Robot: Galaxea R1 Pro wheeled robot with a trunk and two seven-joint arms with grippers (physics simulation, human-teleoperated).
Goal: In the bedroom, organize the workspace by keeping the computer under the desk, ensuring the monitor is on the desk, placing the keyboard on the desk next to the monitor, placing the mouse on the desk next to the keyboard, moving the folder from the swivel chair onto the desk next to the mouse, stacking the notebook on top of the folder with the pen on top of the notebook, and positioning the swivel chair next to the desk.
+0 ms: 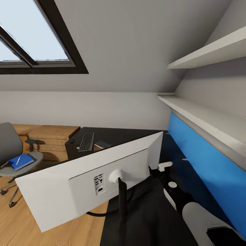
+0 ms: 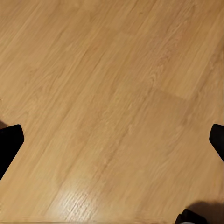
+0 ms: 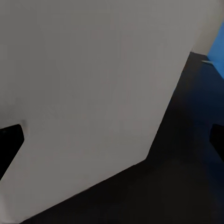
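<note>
The monitor [image 1: 85, 177] stands on the desk [image 1: 150, 218] with its white back toward the camera and its screen facing away toward the room. Its long axis runs slantwise, the far end raised toward the blue panel [image 1: 201, 160] and the near end hanging out over the wood floor [image 1: 20, 225]. Its thin black stem [image 1: 122, 201] drops to the black tabletop. The right gripper [image 3: 112, 135] sits close behind the monitor's white back [image 3: 88, 93], its two fingertips spread wide at the edges of the wrist view and grasping nothing. Beyond the monitor from that gripper, the keyboard [image 1: 86, 141] lies on the desk's far end, lengthwise away from the camera. Farther off, the swivel chair [image 1: 13, 153] carries the blue folder [image 1: 21, 161] with the pen [image 1: 18, 160] on it. The left gripper [image 2: 112, 140] hangs over bare floor [image 2: 112, 93], fingers apart and empty.
</note>
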